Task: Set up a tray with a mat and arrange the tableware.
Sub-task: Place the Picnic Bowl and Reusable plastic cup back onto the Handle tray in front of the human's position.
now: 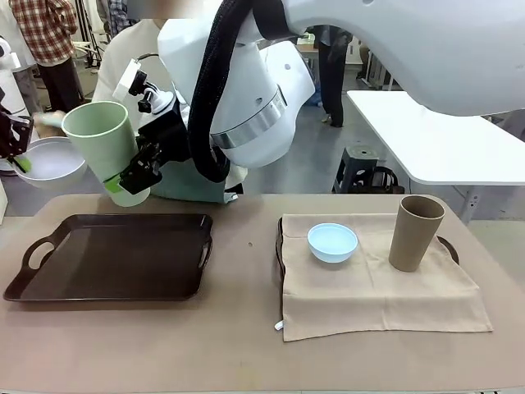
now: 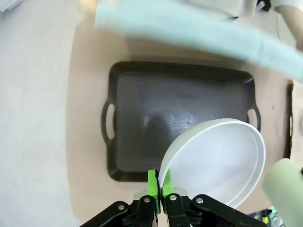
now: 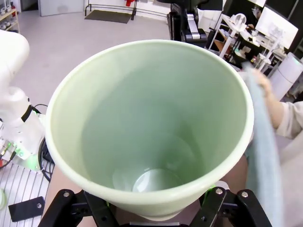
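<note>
My right gripper (image 1: 135, 182) clamps the tall pale green plastic tumbler (image 1: 105, 144) above the bench's (image 1: 238, 345) far-left corner. My left gripper (image 2: 159, 188) pinches the round white bowl's (image 2: 218, 161) rim above the dark rectangular tray (image 2: 142, 118).

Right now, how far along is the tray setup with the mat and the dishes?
Little looks done. The dark tray sits bare. The left gripper holds the white bowl above it, and the right gripper holds the pale green tumbler in the air. Still left: the blue-green mat, the white bowl and the green tumbler on the dark tray.
</note>
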`<state>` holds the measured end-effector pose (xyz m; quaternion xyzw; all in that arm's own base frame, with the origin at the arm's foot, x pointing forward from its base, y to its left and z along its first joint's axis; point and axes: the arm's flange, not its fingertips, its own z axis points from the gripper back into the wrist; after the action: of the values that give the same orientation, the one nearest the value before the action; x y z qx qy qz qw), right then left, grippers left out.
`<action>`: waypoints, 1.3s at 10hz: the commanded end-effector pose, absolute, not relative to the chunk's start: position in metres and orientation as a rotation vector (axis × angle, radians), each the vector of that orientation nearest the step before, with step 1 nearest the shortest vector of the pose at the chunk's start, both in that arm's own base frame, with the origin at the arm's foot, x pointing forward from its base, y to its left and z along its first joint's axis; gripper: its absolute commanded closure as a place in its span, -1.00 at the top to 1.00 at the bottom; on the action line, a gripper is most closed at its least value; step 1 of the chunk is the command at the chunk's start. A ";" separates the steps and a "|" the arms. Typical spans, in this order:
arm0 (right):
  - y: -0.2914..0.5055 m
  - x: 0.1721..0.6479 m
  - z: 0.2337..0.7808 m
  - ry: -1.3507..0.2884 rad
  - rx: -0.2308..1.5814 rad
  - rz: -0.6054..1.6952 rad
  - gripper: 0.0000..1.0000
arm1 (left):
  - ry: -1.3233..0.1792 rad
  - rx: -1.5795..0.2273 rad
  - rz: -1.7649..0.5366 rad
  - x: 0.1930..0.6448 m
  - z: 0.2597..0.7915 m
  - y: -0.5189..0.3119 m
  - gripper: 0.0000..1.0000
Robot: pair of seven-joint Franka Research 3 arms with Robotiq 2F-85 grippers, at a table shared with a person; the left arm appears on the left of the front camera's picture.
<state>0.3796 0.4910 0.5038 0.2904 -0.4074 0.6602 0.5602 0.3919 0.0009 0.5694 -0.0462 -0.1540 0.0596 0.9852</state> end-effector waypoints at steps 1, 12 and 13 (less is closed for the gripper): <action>0.492 0.380 0.505 -0.959 0.679 1.563 -0.56 | -0.312 -0.092 0.115 0.394 0.571 0.000 -1.00; 0.492 0.380 0.505 -0.959 0.679 1.563 -0.56 | -0.312 -0.092 0.115 0.394 0.571 0.000 -1.00; 0.492 0.380 0.505 -0.959 0.679 1.563 -0.56 | -0.312 -0.092 0.115 0.394 0.571 0.000 -1.00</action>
<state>0.3796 0.4910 0.5038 0.2904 -0.4074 0.6602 0.5602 0.3919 0.0009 0.5695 -0.0462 -0.1540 0.0596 0.9852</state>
